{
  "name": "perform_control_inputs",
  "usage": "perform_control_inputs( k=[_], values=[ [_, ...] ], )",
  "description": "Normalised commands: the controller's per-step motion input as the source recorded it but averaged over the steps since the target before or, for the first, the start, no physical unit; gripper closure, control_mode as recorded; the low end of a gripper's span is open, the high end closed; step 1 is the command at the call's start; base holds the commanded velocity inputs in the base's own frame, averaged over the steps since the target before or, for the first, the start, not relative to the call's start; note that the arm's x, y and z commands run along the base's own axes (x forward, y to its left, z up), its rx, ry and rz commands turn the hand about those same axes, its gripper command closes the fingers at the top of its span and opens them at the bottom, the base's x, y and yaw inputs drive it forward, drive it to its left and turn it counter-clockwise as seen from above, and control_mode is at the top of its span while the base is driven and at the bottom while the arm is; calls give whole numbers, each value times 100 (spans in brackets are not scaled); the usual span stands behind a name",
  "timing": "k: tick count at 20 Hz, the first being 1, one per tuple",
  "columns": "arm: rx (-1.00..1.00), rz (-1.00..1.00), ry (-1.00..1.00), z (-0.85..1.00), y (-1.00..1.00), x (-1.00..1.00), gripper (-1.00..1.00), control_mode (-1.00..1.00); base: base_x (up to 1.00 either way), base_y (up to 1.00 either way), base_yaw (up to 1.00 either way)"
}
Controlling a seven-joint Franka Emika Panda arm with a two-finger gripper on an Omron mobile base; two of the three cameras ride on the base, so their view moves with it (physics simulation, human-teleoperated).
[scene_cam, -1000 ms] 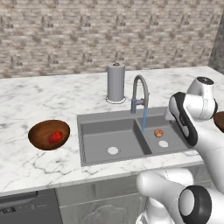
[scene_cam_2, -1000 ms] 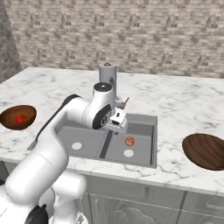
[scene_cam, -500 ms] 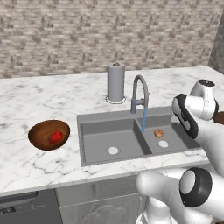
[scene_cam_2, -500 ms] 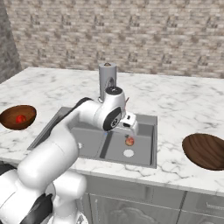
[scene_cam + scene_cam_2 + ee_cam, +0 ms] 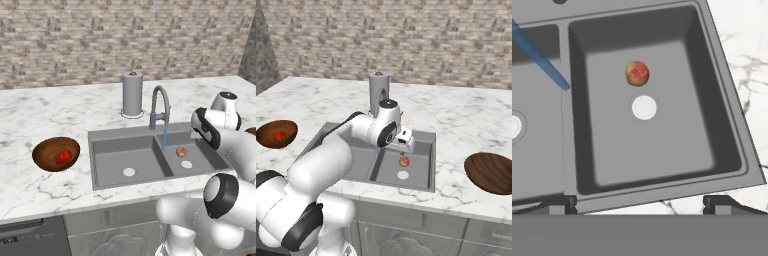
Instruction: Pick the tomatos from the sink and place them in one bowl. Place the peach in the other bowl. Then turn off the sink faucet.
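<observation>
Hand view from above the sink (image 5: 732,125): the peach (image 5: 637,73) lies on the floor of the sink's right basin, just beside the round white drain (image 5: 644,107), while the gripper (image 5: 639,202) hangs over the basin's near rim with its jaws spread wide and nothing between them. The faucet (image 5: 159,107) arches from the sink's back rim, and its blue stream (image 5: 164,134) runs into the sink near the divider, so the tap is not yet turned off. A red tomato (image 5: 63,156) sits in the bowl (image 5: 56,153) left of the sink; the other bowl (image 5: 491,172) waits empty to the sink's right. Likely risks: the round peach may roll away if one finger nudges it first, and a steep descent could catch the basin wall or the faucet arch. A grey upright cylinder (image 5: 132,94) stands behind the sink, clear of the reach.
</observation>
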Motion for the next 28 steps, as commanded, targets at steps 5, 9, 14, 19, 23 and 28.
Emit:
perform_control_inputs(
  k=[5, 9, 14, 19, 23, 28],
  values=[
    [0, 0, 0, -31, 0, 19, -100, -100, 0, 0, 0],
    [0, 0, 0, -28, 0, 17, -100, -100, 0, 0, 0],
    [1, 0, 0, -22, 0, 20, -100, -100, 0, 0, 0],
    [4, 0, -1, -14, 0, 21, -100, -100, 0, 0, 0],
    [3, 0, 0, -9, 0, 25, -100, -100, 0, 0, 0],
    [1, 0, -1, 0, 0, 21, -100, -100, 0, 0, 0]
  ],
)
